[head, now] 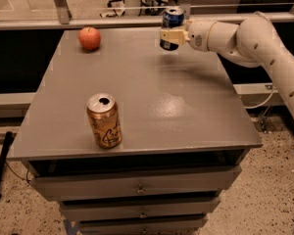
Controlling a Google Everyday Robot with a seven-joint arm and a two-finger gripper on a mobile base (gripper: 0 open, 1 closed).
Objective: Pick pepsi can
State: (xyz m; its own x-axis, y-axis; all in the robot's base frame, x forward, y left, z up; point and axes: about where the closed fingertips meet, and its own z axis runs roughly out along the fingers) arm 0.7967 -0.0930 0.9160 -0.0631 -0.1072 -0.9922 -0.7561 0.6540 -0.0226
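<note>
- Grey desk [196, 116] with a flat matte top, seen from the front and somewhat above, with stacked drawers [137, 187] beneath, each with a small knob in the middle.
- White robot arm [257, 38] with rounded segments, reaching in from the right side over the far right corner of the desk and pointing left.
- At the end of the arm, the cream-coloured tool [169, 36], closed sideways around the pepsi can [173, 17], with fingers pressed against the lower half of the can.
- Pepsi can dark blue with a silver top rim, upright, at the far edge of the desk, a little right of centre. Bottom of the can apparently just clear of the desk top, with a soft shadow on the surface below it.
- Red-orange apple [89, 38] resting near the far left corner of the desk, well apart from the pepsi can.
- Gold-orange can [104, 120] with dark script lettering, upright near the front edge and left of centre, its top opened, well apart from the tool and the apple.
- Behind the desk, a pale horizontal rail [112, 21] running across the whole width.
- Speckled floor [264, 199] around the desk, with a black rod [1, 165] leaning at the lower left.
</note>
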